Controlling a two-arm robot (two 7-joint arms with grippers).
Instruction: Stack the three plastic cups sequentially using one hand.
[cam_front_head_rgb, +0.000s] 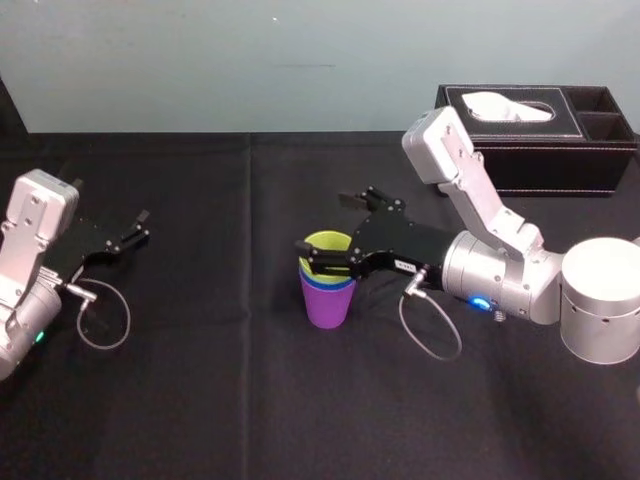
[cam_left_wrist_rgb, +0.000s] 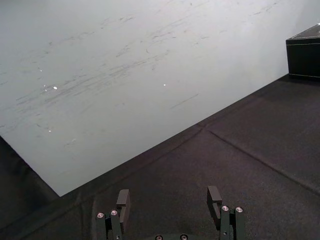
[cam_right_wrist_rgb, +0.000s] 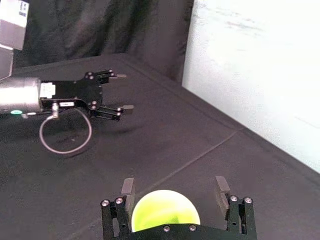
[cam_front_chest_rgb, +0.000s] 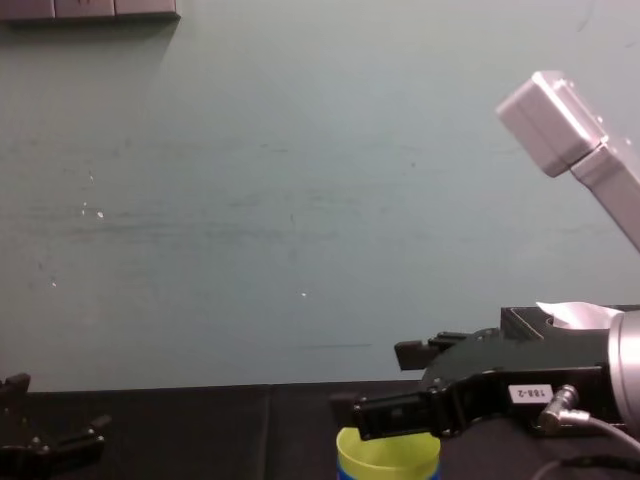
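On a black table (cam_front_head_rgb: 200, 400), three cups (cam_front_head_rgb: 327, 295) are sitting nested centrally, yellow-green topmost; the right gripper (cam_right_wrist_rgb: 174, 189) is straddling that rim, jaws spread; likely light, slick, flexible, so pinching gently near the rim suits; the left gripper (cam_front_head_rgb: 140, 228) is idling far left, jaws apart.

This looked like a robot lab's test bench. A table (cam_front_head_rgb: 200, 420) under a plain black cloth stood against a bare, scuffed, pale green wall (cam_front_head_rgb: 250, 60), and a dark curtain (cam_right_wrist_rgb: 100, 30) hung to one side. A silver left arm (cam_front_head_rgb: 30, 250) and right arm (cam_front_head_rgb: 500, 275), with black tooling, loose cable loops and lit status lamps, reached over the cloth. The props were few and staged: stacked plastic cups (cam_front_head_rgb: 327, 290) and a black tissue box (cam_front_head_rgb: 560, 155) by the wall.
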